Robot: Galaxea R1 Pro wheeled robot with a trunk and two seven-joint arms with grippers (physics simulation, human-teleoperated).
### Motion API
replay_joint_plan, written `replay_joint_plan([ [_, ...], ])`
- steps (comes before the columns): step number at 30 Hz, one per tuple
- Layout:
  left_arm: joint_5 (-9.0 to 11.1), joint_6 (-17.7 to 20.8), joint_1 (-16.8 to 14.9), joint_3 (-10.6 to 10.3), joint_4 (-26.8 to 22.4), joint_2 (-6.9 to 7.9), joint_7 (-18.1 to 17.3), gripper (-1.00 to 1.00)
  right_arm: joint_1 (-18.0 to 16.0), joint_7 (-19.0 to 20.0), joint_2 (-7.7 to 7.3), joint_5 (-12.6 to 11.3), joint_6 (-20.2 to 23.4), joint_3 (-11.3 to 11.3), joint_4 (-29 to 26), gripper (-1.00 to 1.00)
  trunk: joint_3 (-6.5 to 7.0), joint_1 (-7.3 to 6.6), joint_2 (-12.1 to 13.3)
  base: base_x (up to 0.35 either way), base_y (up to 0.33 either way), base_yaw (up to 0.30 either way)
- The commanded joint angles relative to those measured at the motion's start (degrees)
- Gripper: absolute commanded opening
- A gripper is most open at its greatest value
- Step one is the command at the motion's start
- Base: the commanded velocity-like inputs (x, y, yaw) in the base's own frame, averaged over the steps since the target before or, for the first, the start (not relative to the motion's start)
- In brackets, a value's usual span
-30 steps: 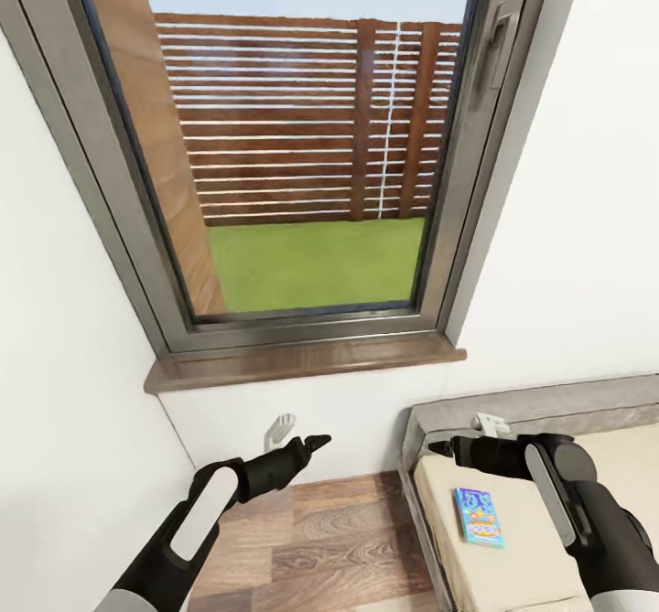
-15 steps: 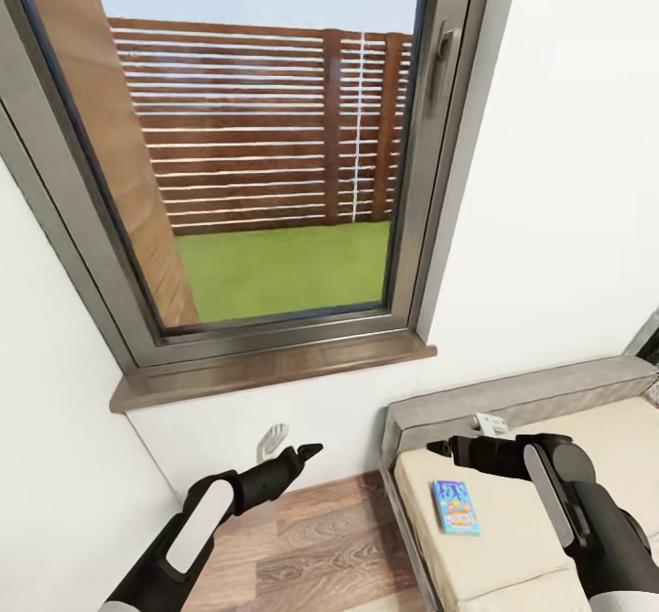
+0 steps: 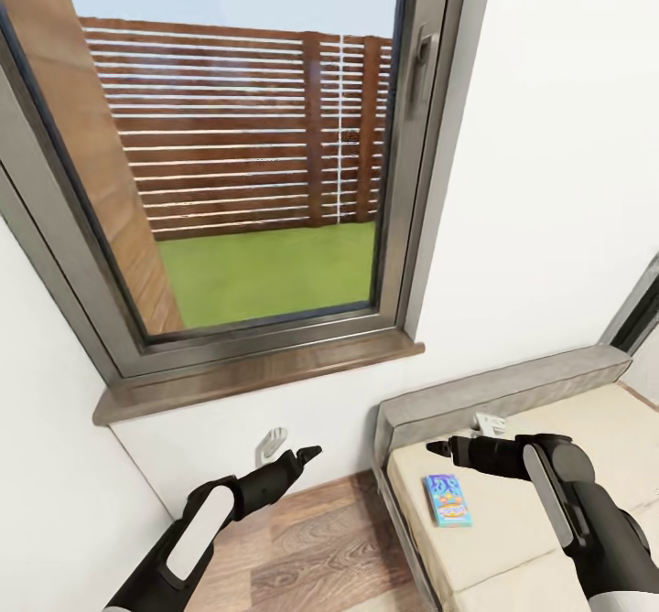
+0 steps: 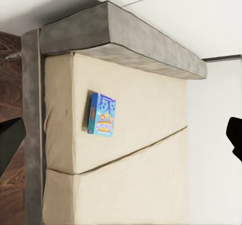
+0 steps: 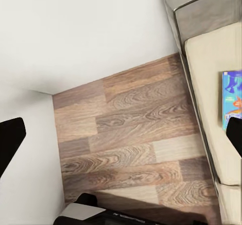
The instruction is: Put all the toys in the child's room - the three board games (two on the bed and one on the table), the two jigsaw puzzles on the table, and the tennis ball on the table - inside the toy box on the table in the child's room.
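A blue board game (image 3: pixel 448 499) lies flat on the bed's beige mattress (image 3: pixel 513 539), close to the grey headboard (image 3: pixel 494 385). My right gripper (image 3: pixel 437 448) hovers open in the air, well short of the bed and high above it. My left gripper (image 3: pixel 309 453) is open over the wood floor beside the bed, holding nothing. In the left wrist view the board game (image 4: pixel 102 115) rests near the mattress edge below the headboard (image 4: pixel 126 38). In the right wrist view the board game (image 5: pixel 232 106) sits at the picture's edge, on the bed. The table, toy box, puzzles and tennis ball are out of view.
A tall dark-framed window (image 3: pixel 256 164) with a brown sill (image 3: pixel 256 376) stands in the white wall straight ahead. Wood-plank floor (image 3: pixel 311 548) runs between the left wall and the bed. Another dark window frame (image 3: pixel 638 306) shows at the far right.
The head camera has turned right, so the window slid left and more of the bed shows. Both arms keep the same pose, and the blue game has not moved on the mattress.
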Motion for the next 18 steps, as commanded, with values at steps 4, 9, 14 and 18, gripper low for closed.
replay_joint_plan([
  [4, 0.0, 0.1, 0.0, 0.1, 0.0, -0.06, -0.1, 1.00, -0.1, 0.1, 0.00, -0.2, 0.3, -0.1, 0.0, 1.00, -0.10, 0.03, -0.1, 0.000, 0.042, -0.223],
  [9, 0.0, 0.4, -0.1, 0.2, 0.0, -0.13, 0.1, 1.00, -0.1, 0.1, -0.01, -0.2, 0.3, -0.1, 0.0, 1.00, -0.09, 0.03, -0.1, 0.000, 0.022, -0.251],
  [14, 0.2, 1.3, -0.4, 0.5, 0.1, -0.17, 0.6, 1.00, -0.1, 0.1, -0.15, -0.3, 0.3, -0.1, 0.2, 1.00, -0.09, 0.03, -0.1, 0.000, 0.010, -0.249],
  [18, 0.5, 1.8, -0.5, 0.7, 0.1, -0.26, 1.6, 1.00, -0.1, 0.1, -0.24, -0.3, 0.3, -0.2, 0.6, 1.00, -0.08, 0.03, -0.1, 0.000, 0.005, -0.150],
])
